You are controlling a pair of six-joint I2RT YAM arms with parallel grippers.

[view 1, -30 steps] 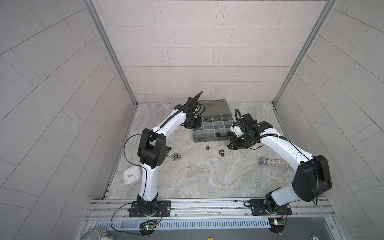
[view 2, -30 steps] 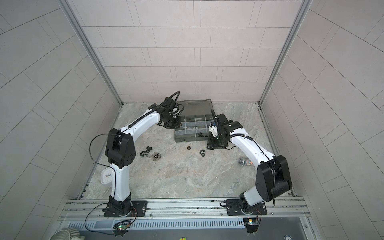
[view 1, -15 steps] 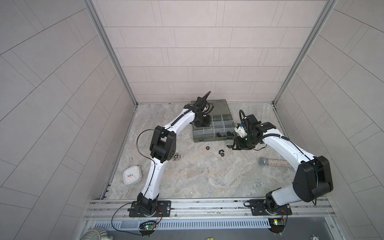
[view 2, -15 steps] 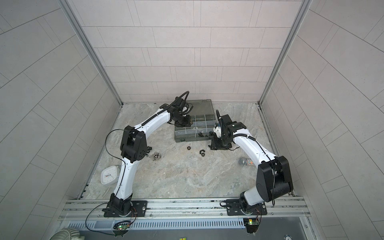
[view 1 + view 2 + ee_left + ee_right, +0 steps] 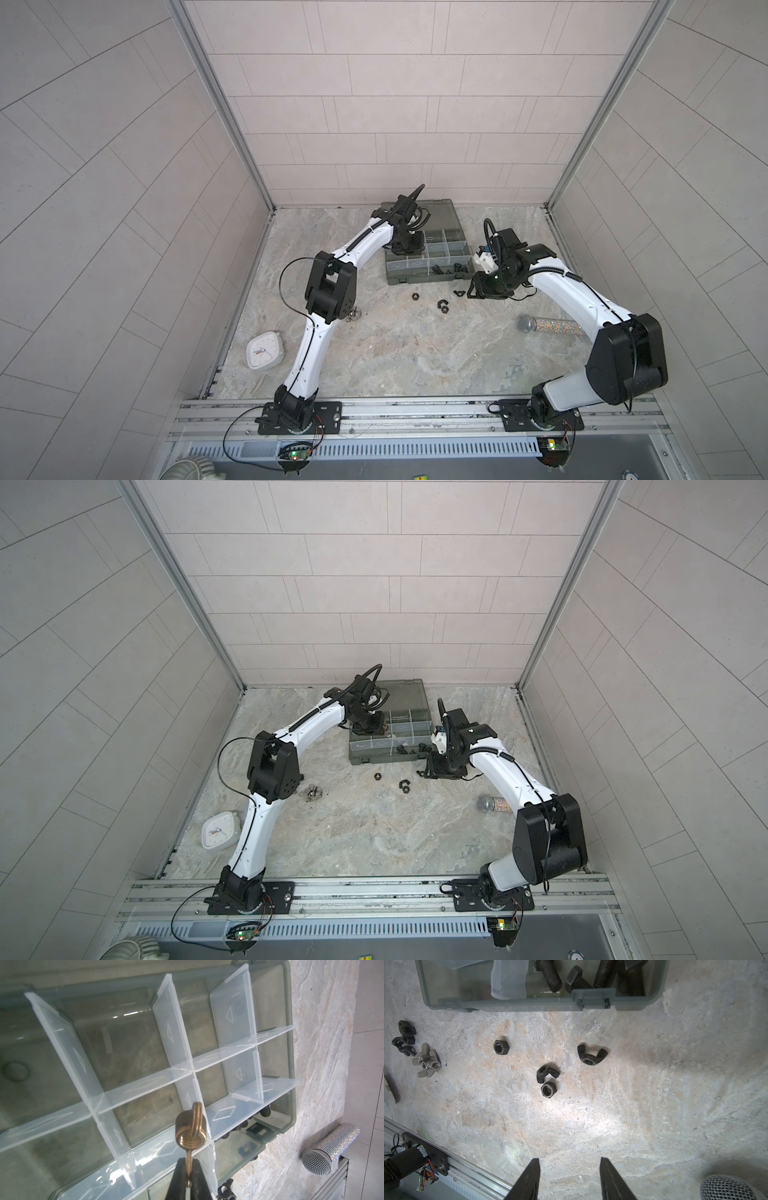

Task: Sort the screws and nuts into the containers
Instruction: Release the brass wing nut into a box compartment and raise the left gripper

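Brassy wing nut (image 5: pixel 190 1126) hung pinched by one wing in my left gripper (image 5: pixel 188 1169), above divider (image 5: pixel 143 1086) of case (image 5: pixel 292 1059). Judged best: centre over empty compartment (image 5: pixel 145 1113), release low. Right gripper (image 5: pixel 569 1165) stood spread.

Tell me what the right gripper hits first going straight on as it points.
The right gripper probably meets the bare table first, just short of the nearer hex nut; depth is unclear.
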